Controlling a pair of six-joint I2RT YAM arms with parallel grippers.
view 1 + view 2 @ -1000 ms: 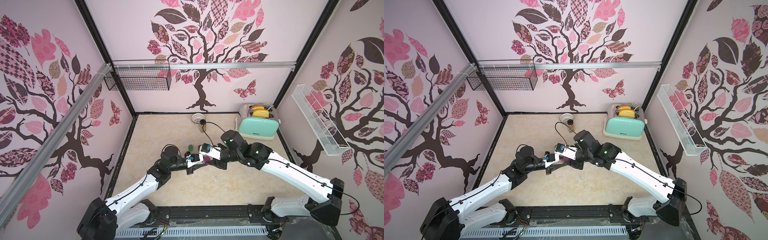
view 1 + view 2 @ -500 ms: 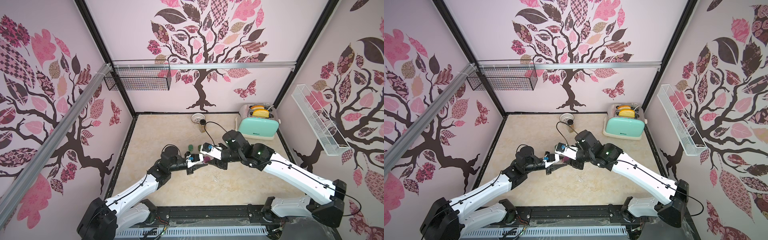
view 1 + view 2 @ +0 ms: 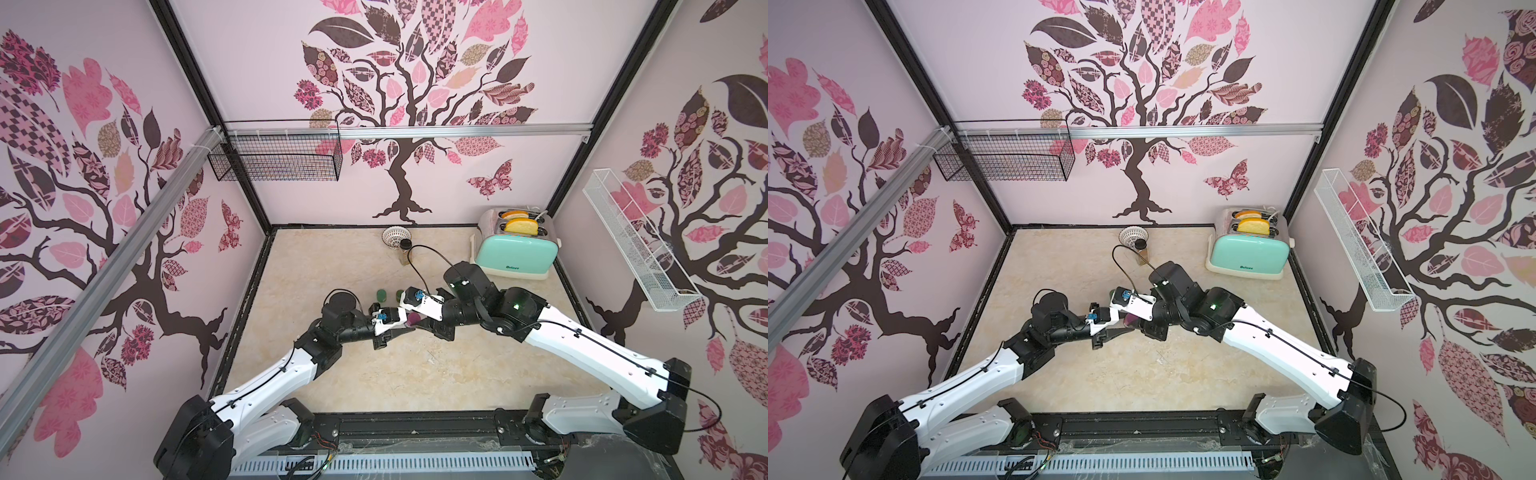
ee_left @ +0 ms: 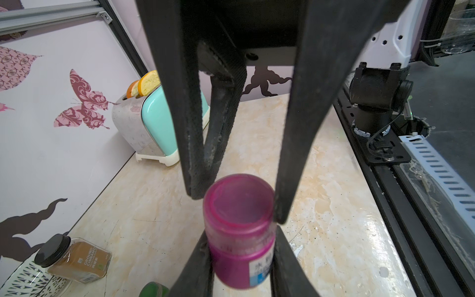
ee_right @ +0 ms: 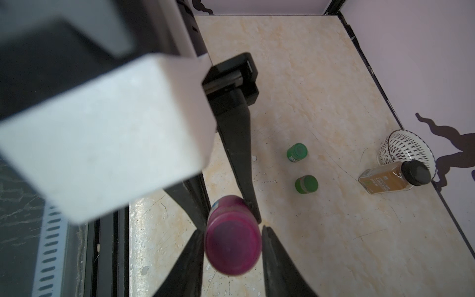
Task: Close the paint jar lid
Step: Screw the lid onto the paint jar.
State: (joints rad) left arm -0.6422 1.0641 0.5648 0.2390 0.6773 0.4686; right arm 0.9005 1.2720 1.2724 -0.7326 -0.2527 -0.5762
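Now, jar (image 4: 240, 257): small, round and magenta all over, with a glossy body.
Lid (image 4: 239, 200): same magenta, a flat round top with a shallow raised rim. It sits on the jar's mouth, and whether it is screwed tight cannot be told.
Label (image 4: 261, 270): a white and blue sticker low on the jar's side, with print too small to read.
Jar's place: between the two claws, where they meet tip to tip. It shows in both top views as a magenta spot, jar (image 3: 413, 319) and jar (image 3: 1130, 320). It looks lifted off the surface (image 3: 332, 270), though the underside is hidden.
Left claw (image 4: 240, 230): pinching the jar's body just below the lid, with a dark finger pressed to each side.
Left fingers (image 4: 285, 257): flat against the body, one of them beside the label.
Right claw (image 5: 231, 230): still part open around the lid from the opposite side, facing the left claw.
Right fingers (image 5: 187, 262): one is at each side of the lid's edge, and the lid's top faces this claw's wrist.
Green jars (image 5: 297, 152) (image 5: 306, 183): two of them stand on the surface near the claws, on the back-wall side, close together and with green caps.
Cinnamon jar (image 5: 385, 177): farther out beyond the green jars. It has a black cap and stands upright beside the bowl.
Bowl (image 5: 401, 146): white with a dark pattern, standing upright, touching the cinnamon jar.
Toaster (image 4: 159, 120): mint and steel, well apart from the claws at the back wall, beyond the right arm, with two slices in it.
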